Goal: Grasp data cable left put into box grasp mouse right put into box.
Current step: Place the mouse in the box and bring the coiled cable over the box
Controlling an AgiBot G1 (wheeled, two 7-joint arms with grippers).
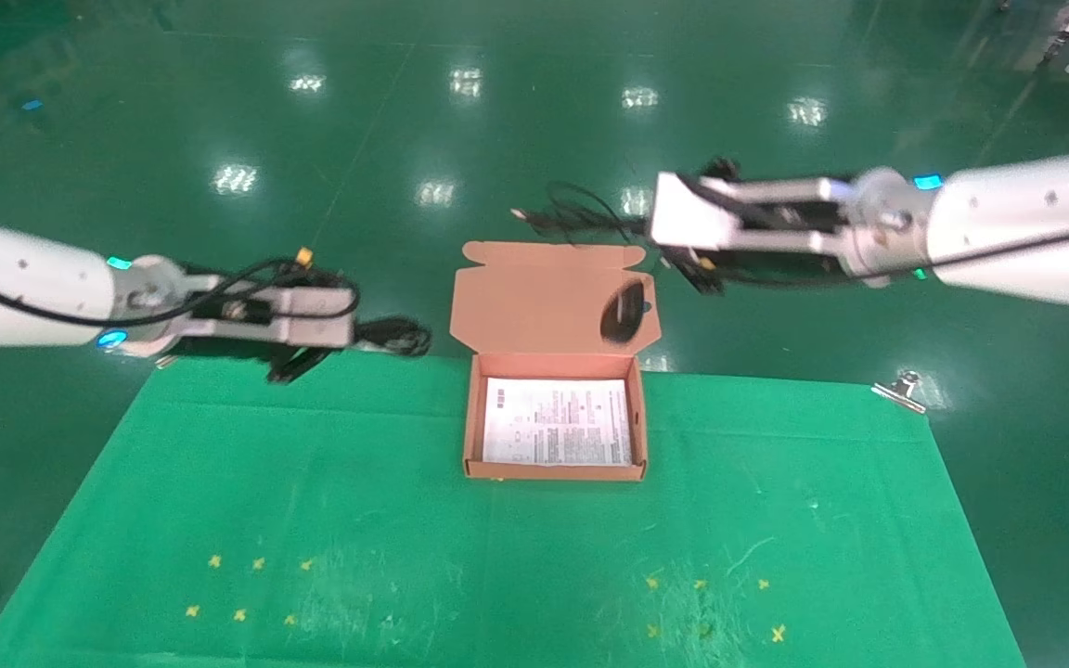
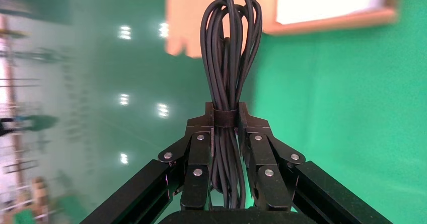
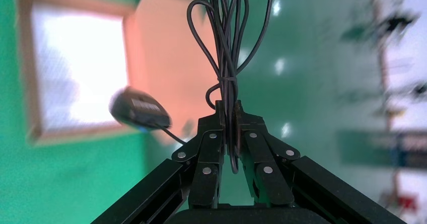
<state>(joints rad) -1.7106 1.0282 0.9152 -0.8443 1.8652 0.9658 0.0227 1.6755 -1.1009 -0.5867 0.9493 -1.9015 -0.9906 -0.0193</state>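
Note:
My left gripper is shut on the data cable, a black coiled bundle held in the air left of the box's lid. The left wrist view shows the jaws clamped at the bundle's strap, with the cable sticking out ahead. My right gripper is shut on the mouse's bundled cord. The black mouse dangles from it over the lid flap. In the right wrist view the gripper pinches the cord, and the mouse hangs beside it. The open salmon-orange box holds only its white sheet.
The box stands at the far middle of a green mat. A metal clip holds the mat's far right corner. Yellow cross marks lie near the front left and front right. Shiny green floor lies beyond.

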